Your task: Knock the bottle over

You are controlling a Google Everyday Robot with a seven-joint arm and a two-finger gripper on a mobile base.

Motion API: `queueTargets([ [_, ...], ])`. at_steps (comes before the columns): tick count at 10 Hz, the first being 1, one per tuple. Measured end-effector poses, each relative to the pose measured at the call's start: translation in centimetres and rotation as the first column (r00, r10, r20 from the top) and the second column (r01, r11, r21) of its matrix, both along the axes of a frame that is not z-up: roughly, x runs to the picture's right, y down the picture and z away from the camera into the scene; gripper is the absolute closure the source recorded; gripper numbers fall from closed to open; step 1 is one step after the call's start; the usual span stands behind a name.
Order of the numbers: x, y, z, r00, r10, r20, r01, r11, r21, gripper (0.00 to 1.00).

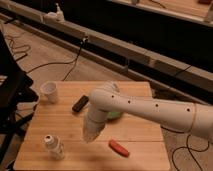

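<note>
The bottle (52, 146) is small, whitish and translucent with a round white cap. It stands upright near the front left of the wooden table (140, 150). My white arm reaches in from the right across the table. The gripper (90, 134) hangs at its end, pointing down over the table's middle front, a short way right of the bottle and apart from it.
A white cup (49, 91) stands at the table's back left. A black oblong object (80, 103) lies behind the gripper. A green object (115, 115) is partly hidden under the arm. A red object (120, 148) lies at the front right. Cables cross the floor behind.
</note>
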State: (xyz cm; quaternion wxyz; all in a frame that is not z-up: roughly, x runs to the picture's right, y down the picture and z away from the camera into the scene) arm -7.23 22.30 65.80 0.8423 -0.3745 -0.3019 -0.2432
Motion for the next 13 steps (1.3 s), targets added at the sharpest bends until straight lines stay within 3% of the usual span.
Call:
queueTargets([
  [4, -2.9, 3.6, 0.5, 0.995, -0.083, 0.056, 0.088, 0.9912, -0.099, 1.00],
  [6, -5.7, 6.1, 0.6, 0.984, -0.122, 0.131, 0.143, 0.9769, -0.159, 1.00],
  [8, -8.2, 8.1, 0.2, 0.970, -0.125, 0.211, 0.171, 0.9611, -0.217, 1.00],
  [9, -10.5, 9.5, -0.5, 0.951, -0.123, 0.284, 0.200, 0.9443, -0.261, 1.00],
  [10, -12.0, 9.9, -0.9, 0.938, -0.116, 0.328, 0.213, 0.9360, -0.280, 1.00],
  [11, -13.3, 9.7, -0.7, 0.930, -0.101, 0.355, 0.211, 0.9343, -0.287, 1.00],
  [13, -15.3, 8.0, 0.6, 0.931, -0.048, 0.363, 0.157, 0.9476, -0.278, 1.00],
])
